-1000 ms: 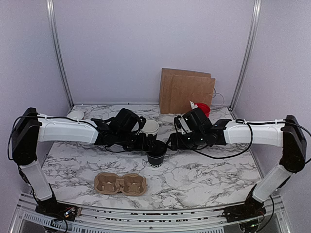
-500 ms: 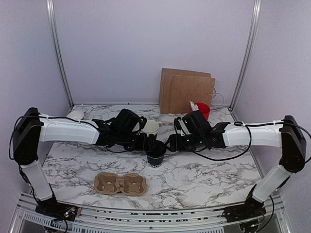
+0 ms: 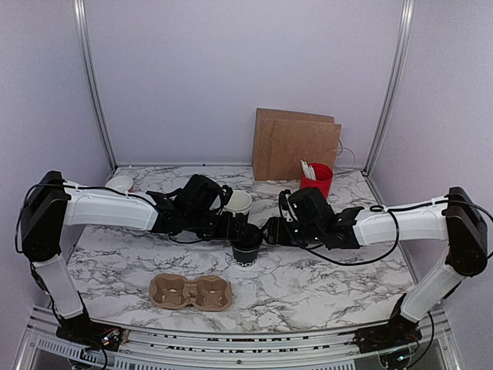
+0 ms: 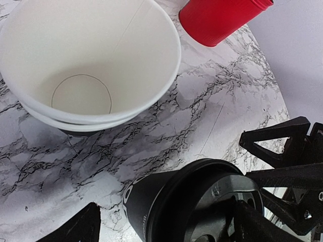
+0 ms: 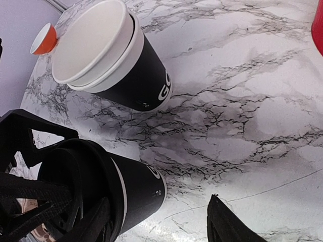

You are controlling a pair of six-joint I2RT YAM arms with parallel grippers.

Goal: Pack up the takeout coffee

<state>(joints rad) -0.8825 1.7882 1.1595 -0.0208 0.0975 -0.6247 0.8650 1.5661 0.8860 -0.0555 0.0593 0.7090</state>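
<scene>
A black takeaway cup (image 3: 247, 250) with a white mark stands at the table's middle, and a black lid (image 4: 222, 201) sits on its mouth. My left gripper (image 3: 239, 230) is open, its fingers on either side of the cup's top (image 4: 151, 206). My right gripper (image 3: 269, 231) is open just right of the cup (image 5: 136, 186), one finger (image 5: 96, 222) against its side. Behind it stands a stack of cream cups (image 3: 237, 202) nested in a black cup (image 5: 141, 80); the cream inside shows in the left wrist view (image 4: 86, 60).
A brown pulp cup carrier (image 3: 191, 291) lies near the front edge. A red cup with white utensils (image 3: 316, 179) and a brown paper bag (image 3: 296, 144) stand at the back. A small orange-and-white bowl (image 3: 119, 183) sits back left.
My right gripper has moved left and lower, closing in on the black cup and uncovering the red cup. The left gripper has hardly moved.
</scene>
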